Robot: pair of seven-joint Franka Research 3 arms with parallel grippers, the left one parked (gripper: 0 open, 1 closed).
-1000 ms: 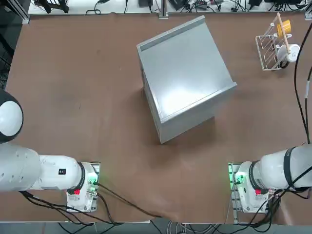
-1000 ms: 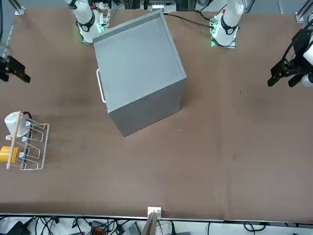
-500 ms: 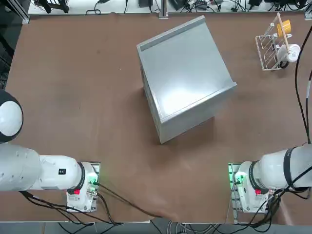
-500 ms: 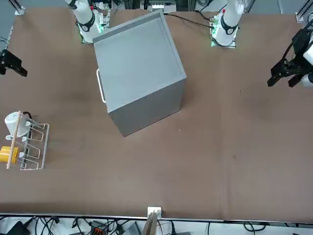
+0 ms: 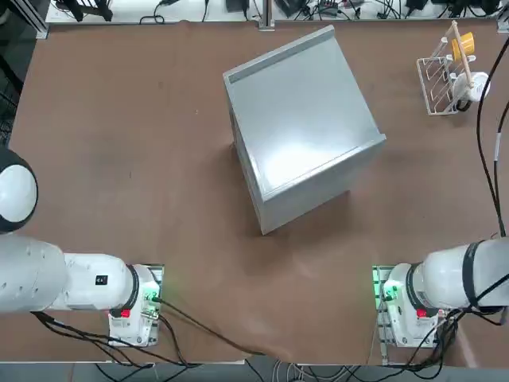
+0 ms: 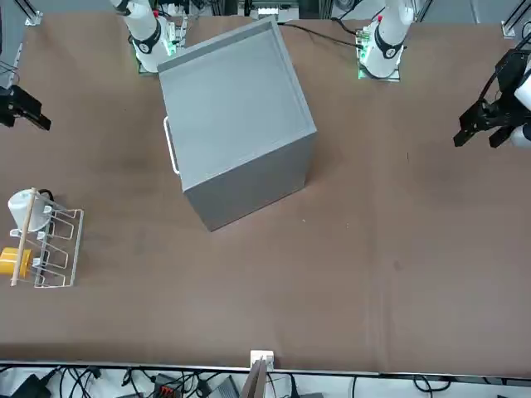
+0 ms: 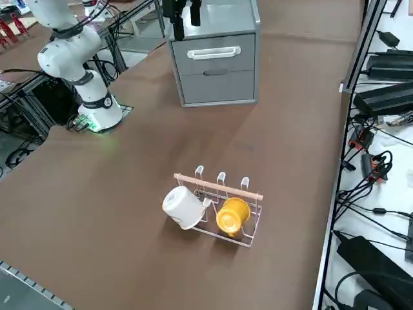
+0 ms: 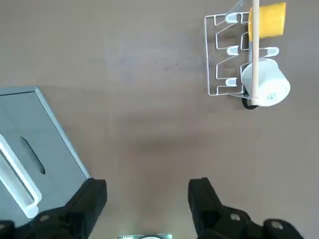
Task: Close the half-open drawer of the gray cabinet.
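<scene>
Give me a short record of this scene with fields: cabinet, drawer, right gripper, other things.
cabinet: gray cabinet, mid-table, turned askew
drawer: drawer, white handle, faces wire rack; untouched
right gripper: right gripper, open, empty, above table between cabinet and rack
other things: wire rack with white cup, yellow cup

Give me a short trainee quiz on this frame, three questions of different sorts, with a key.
1. True or false: the right end effector is shut on something.
2. What hangs on the white wire rack? A) a white mug and a yellow mug B) two bowls C) nothing
3. Fill in: on the gray cabinet, the white bar handle sits ____ the dark recessed pull.

Key: 1 false, it is open and empty, above the table; 2 A; 3 above.
</scene>
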